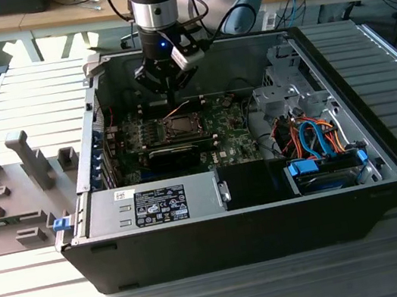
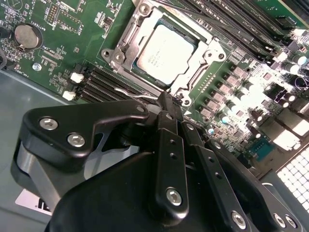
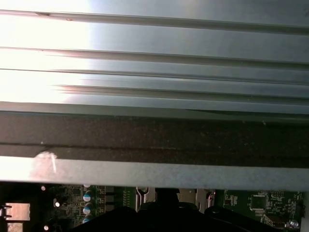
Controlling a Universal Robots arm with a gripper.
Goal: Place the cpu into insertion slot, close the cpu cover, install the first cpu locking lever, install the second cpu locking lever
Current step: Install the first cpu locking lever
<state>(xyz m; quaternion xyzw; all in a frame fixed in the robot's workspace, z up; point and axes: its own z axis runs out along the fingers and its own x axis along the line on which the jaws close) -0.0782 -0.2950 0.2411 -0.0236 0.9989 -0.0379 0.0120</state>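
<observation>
The cpu [image 2: 165, 50] lies flat in the insertion slot [image 1: 178, 126], its silver-grey top showing. The cpu cover [image 2: 126, 41] is folded down around it as a metal frame. My gripper [image 2: 166, 100] hangs just over the socket's edge with its black fingers [image 2: 167, 145] pressed together, shut. A thin metal locking lever [image 2: 143, 95] ends right at the fingertips; I cannot tell whether they touch it. In the exterior view the gripper [image 1: 173, 97] points straight down inside the open computer case, just behind the socket.
The green motherboard [image 2: 63, 53] lies in the black case [image 1: 384, 154]. Memory slots [image 2: 113, 82] run beside the socket and a coin battery [image 2: 28, 36] sits farther off. Drive bays and blue and orange cables [image 1: 312, 136] fill the case at the exterior view's right. Grey fixtures [image 1: 27, 159] stand outside at the left.
</observation>
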